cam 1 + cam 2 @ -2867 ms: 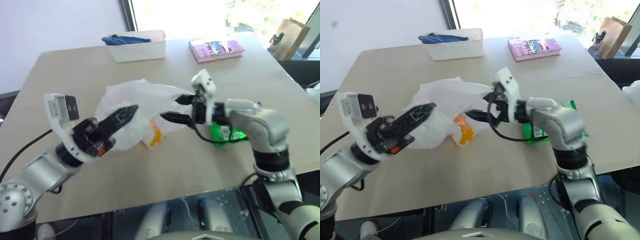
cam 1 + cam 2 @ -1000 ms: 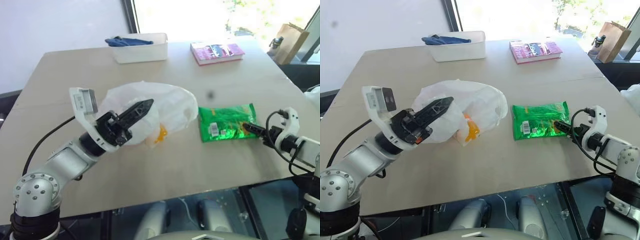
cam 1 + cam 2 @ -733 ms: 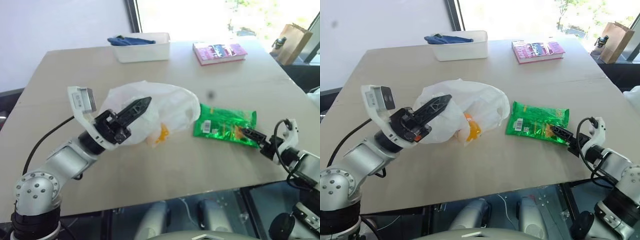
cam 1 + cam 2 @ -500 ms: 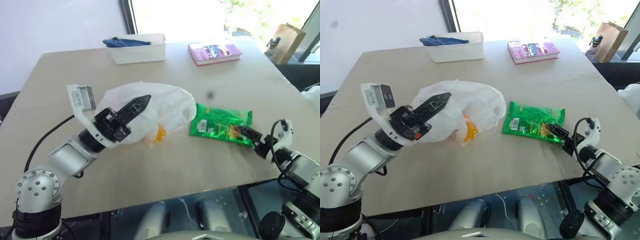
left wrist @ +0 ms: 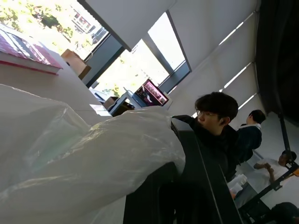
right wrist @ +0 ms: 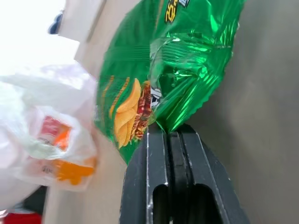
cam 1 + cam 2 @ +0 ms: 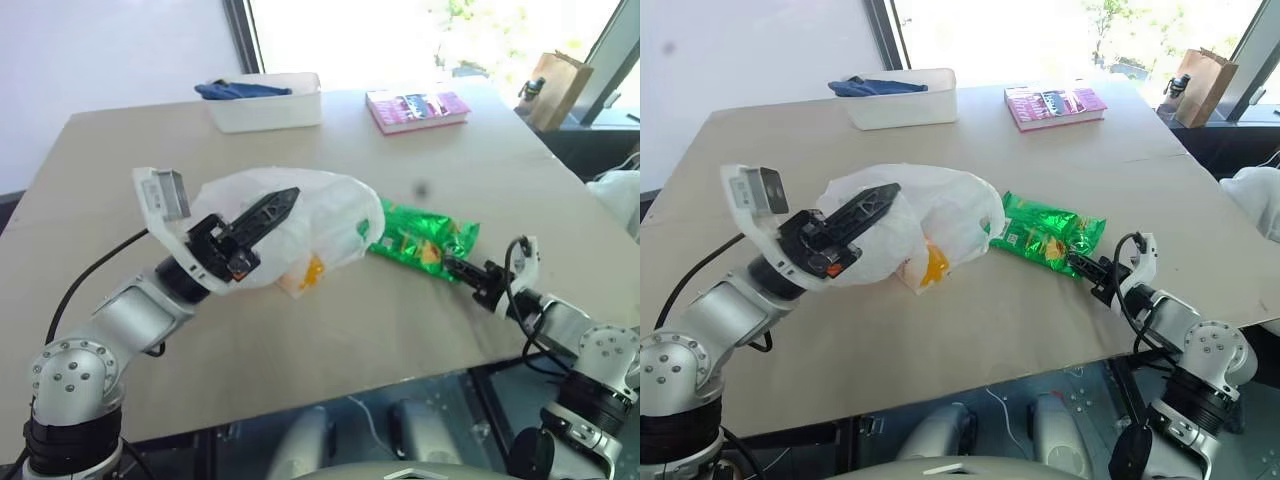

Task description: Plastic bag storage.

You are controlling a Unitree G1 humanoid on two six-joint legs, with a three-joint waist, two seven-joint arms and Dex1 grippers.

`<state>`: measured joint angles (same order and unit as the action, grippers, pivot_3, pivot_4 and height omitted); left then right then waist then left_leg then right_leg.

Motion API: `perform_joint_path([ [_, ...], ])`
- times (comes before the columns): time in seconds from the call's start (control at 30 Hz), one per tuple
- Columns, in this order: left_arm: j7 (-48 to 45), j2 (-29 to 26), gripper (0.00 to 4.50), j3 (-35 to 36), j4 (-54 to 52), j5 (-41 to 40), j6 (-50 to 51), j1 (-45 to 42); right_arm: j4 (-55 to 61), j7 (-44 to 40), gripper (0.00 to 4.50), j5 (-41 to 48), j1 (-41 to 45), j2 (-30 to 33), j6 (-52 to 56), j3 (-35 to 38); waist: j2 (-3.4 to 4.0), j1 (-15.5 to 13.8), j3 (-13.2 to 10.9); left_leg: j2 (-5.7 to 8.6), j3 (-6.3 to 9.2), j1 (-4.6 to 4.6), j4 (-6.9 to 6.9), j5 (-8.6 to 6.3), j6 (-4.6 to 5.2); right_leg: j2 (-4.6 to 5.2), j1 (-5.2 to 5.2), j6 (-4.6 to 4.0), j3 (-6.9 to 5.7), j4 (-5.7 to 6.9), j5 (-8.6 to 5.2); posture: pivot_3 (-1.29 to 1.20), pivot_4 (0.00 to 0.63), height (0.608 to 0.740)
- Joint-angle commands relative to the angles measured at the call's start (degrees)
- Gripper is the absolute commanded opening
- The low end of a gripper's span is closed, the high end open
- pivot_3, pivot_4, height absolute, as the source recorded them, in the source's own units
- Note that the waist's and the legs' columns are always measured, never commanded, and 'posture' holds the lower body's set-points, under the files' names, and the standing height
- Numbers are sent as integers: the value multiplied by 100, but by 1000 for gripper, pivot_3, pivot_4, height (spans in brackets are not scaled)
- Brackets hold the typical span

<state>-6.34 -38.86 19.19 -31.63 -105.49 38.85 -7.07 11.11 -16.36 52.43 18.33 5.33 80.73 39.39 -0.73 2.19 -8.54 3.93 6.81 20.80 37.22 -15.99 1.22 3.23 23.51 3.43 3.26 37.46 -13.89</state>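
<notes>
Left gripper (image 7: 272, 208): two black ribbed fingers pressed together on a fold of the plastic bag, lifted above the table and pointing toward the far right. In the left wrist view the film drapes over the black finger (image 5: 196, 186).
Plastic bag (image 7: 320, 215): large, thin, translucent white film, crinkled and puffed into a rounded mound. It sits near the middle of the table, its left side pinched and raised by the left gripper, its right edge touching the green snack packet. An orange and white packet (image 7: 312, 270) shows through the film at its lower front.
White tub (image 7: 265, 103): rectangular, smooth plastic, at the far edge of the table, with a dark blue cloth (image 7: 232, 90) lying in it.
Table (image 7: 330, 330): flat, matte, pale tan top.
Pink book (image 7: 417, 108): flat, glossy cover, far side of the table, right of the tub.
Green snack packet (image 7: 425, 235): shiny crinkled foil with chips printed on it, lying slanted just right of the bag.
Right gripper (image 7: 462, 268): slim black fingers pinched on the packet's near right corner; the right wrist view shows the foil edge caught between them.
Change: a second ago the packet lay just beside the bag, with the right gripper spread at its right end; now it is dragged left against the bag.
Brown paper bag (image 7: 552, 88): stiff, upright, beyond the table's far right corner.
</notes>
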Motion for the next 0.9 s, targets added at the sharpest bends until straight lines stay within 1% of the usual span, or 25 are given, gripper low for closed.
perform_joint_path([
  [0.03,173,-87,0,329,57,-470,-177,-74,738,133,28,1288,211,93,124,358,25,-19,-15,0,-1,7,-1,0,0,2,8,0,1,0,0,0,150,740],
  [0.07,228,-92,0,368,124,-568,-207,-112,924,268,28,1790,198,160,116,415,39,-29,-24,-1,1,13,-1,0,-1,5,15,0,0,2,0,0,150,740],
  [0.13,285,-86,0,420,265,-703,-225,-212,1146,713,28,2789,68,334,-67,379,44,-52,-27,-2,8,29,-3,5,-9,5,28,-1,-5,-1,-1,0,150,740],
  [0.23,313,21,0,493,619,-751,-172,-503,1520,1503,28,4269,-500,937,-629,6,45,-97,-28,-2,21,48,-5,11,-21,10,29,-1,-23,-27,0,0,150,740],
  [0.3,244,-7,0,472,943,-751,-41,-759,2007,1986,28,5390,-1097,1417,-1366,-251,47,-144,-29,0,23,54,-5,9,-17,12,29,0,-28,-40,0,0,150,740],
  [0.37,177,-75,0,437,1230,-751,92,-991,2513,2217,28,5984,-1540,1694,-2179,-404,48,-143,-30,1,26,62,-4,7,-14,14,29,1,-34,-49,0,0,150,740],
  [0.47,156,-20,0,442,1589,-751,351,-1302,3376,2229,28,6057,-1847,1848,-3482,-776,44,-103,-33,0,28,72,3,7,-14,-3,31,3,-39,-52,1,0,150,740],
  [0.53,119,-19,0,415,1771,-751,531,-1432,3802,2372,28,6057,-1684,1924,-4222,-1282,44,-64,-33,-3,26,71,7,7,-14,-11,31,5,-35,-51,2,0,150,740],
  [0.63,111,14,0,343,2049,-751,749,-1705,4104,2644,28,6057,-1005,1927,-5072,-2130,44,-17,-35,-4,28,70,11,8,-15,-13,31,5,-37,-47,2,0,150,740],
  [0.7,130,38,0,345,2172,-751,854,-1840,4095,2821,28,6057,-692,1967,-5392,-2507,43,-17,-35,-4,32,70,15,10,-17,-15,32,5,-41,-42,2,0,150,740],
  [0.8,120,41,0,425,2274,-751,1032,-1970,3828,3481,28,6057,506,1577,-5747,-3301,43,10,-36,-2,38,73,14,10,-18,-14,35,4,-44,-43,2,0,150,740],
  [0.83,117,116,0,535,2296,-751,1118,-2026,3666,3645,28,6057,842,1405,-5769,-3527,42,20,-36,-2,33,76,14,10,-18,-14,42,4,-38,-39,2,0,150,740],
  [0.9,149,321,0,769,2306,-751,1274,-2125,3312,3717,28,6057,1082,1257,-5615,-3789,38,-3,-33,-2,35,91,15,12,-22,-13,63,2,-39,-31,3,0,150,740],
])
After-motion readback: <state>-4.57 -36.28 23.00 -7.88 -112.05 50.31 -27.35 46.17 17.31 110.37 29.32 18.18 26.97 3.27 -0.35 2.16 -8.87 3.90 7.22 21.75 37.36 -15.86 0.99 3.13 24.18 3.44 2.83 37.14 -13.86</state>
